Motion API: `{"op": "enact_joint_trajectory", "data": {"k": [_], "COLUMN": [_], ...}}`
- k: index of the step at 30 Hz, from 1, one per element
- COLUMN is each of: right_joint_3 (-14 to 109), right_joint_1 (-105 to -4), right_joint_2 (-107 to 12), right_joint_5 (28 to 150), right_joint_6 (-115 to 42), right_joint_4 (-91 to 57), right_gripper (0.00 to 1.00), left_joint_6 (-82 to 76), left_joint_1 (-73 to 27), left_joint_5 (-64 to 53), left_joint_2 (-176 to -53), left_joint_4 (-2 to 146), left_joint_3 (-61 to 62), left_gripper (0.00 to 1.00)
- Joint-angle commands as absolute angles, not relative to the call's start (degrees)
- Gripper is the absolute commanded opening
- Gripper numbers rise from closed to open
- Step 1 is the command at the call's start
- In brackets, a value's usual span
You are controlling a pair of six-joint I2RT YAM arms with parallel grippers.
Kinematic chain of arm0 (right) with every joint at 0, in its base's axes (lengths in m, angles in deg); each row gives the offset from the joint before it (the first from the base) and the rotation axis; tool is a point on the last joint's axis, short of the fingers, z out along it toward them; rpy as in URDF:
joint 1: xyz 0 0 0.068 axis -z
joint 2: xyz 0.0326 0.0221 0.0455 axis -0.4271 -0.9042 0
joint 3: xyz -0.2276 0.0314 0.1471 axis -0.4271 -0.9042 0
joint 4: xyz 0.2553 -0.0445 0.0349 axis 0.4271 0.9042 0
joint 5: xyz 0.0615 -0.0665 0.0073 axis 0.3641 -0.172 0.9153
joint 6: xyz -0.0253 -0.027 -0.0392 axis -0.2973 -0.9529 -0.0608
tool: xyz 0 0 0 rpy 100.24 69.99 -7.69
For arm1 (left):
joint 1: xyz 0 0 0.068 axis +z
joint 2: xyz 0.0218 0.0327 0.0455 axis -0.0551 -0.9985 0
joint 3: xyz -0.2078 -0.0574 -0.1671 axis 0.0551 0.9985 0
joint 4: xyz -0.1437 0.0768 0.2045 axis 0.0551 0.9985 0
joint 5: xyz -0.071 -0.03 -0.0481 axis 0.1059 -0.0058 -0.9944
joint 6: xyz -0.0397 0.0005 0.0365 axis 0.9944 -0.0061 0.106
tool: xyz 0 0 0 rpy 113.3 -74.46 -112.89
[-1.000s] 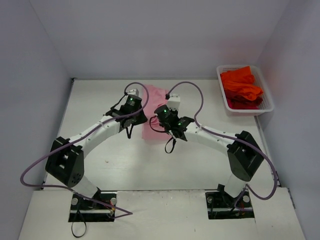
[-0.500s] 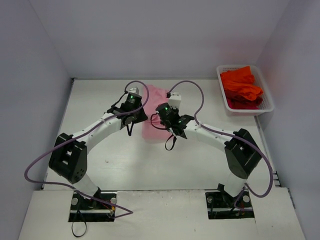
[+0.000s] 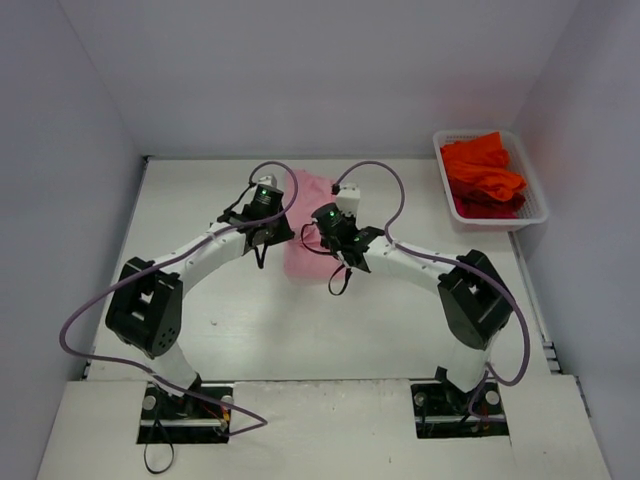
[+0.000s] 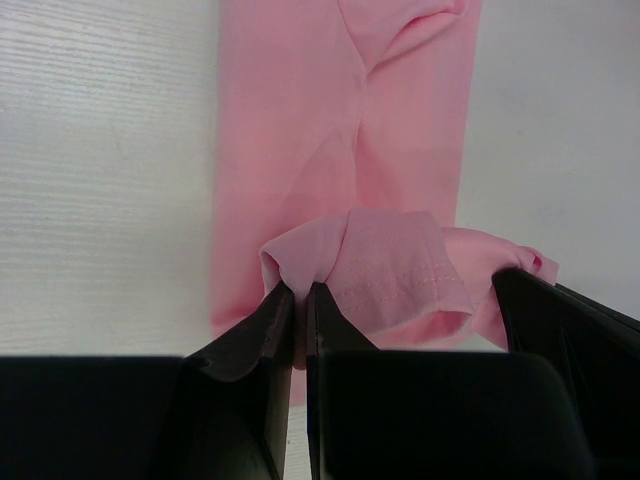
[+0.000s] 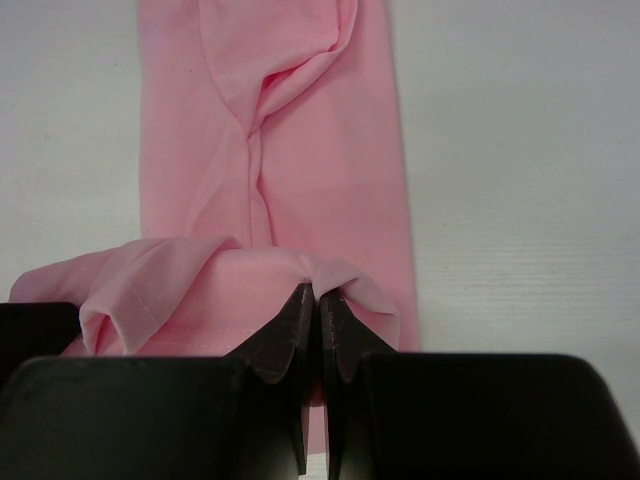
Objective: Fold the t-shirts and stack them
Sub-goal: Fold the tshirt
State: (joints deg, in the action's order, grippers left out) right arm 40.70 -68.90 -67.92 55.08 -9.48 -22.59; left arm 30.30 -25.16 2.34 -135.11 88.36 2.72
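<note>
L pincer (image 4: pixel 300 292), R pincer (image 5: pixel 318 295) nip tee (image 4: pixel 340 130) edge.

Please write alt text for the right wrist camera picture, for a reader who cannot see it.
The right gripper, its jaws shut, pinches a bunched edge of the pink t-shirt and lifts it a little. The rest of the shirt lies ahead as a long narrow folded strip on the white table, with a crease down its middle.
</note>
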Motion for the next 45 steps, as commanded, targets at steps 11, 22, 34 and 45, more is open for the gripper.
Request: {"op": "enact_joint_trajectory", "data": {"k": [11,22,34,45], "right_joint_3": [47.0,48.94,49.64,49.91], "right_joint_1": [-66.59,-65.1,-63.34,-62.82], "right_joint_2": [-71.26,-73.64,-75.22,-77.24], "right_joint_5": [56.18,57.58,58.81,59.52], "right_joint_6": [-10.87,-11.58,-12.19,-12.54], "right_joint_4": [-26.3,-26.65,-27.26,-28.23], "right_gripper": [0.0,0.0,0.0,0.0], "left_joint_6": [28.62,28.27,27.92,27.92], "left_joint_1": [-23.47,-22.07,-20.84,-20.75], "left_joint_5": [1.39,1.21,0.33,0.42], "left_joint_2": [-136.22,-138.59,-141.66,-143.69], "left_joint_4": [85.08,84.38,83.85,82.62], "left_joint_3": [-2.16,-3.57,-5.94,-6.82], "left_gripper": [0.0,0.0,0.0,0.0]}}
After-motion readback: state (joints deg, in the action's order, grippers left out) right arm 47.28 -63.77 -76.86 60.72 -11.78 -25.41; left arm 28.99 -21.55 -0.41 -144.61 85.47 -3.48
